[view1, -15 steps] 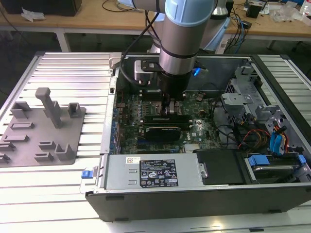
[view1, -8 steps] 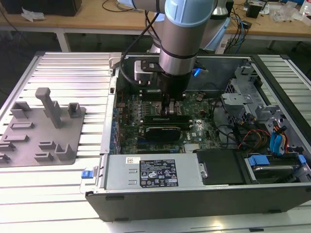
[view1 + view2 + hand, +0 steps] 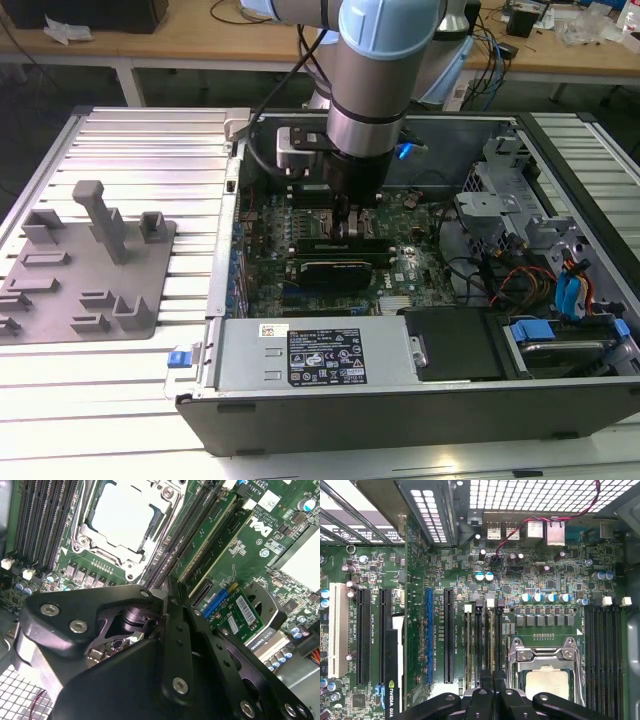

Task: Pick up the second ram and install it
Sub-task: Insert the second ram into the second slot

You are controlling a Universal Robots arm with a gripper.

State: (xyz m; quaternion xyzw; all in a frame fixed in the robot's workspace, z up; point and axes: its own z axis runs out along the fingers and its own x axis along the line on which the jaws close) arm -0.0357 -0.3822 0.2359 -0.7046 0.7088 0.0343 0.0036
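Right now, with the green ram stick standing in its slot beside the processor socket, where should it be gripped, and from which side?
Pinch the green ram stick mid-length across its flat faces at the free top edge, coming from straight above: it stands on edge, with memory slots close alongside.

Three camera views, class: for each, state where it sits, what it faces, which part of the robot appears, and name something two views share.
Exterior view: off the arm, above the bench, looking down into the open computer case; the arm reaches inside.
Second wrist view: on the wrist, looking past the hand at the motherboard.
First wrist view: on the wrist, facing the motherboard's expansion slots; the hand shows at the picture's edge.
Shared: both wrist views show the processor socket.
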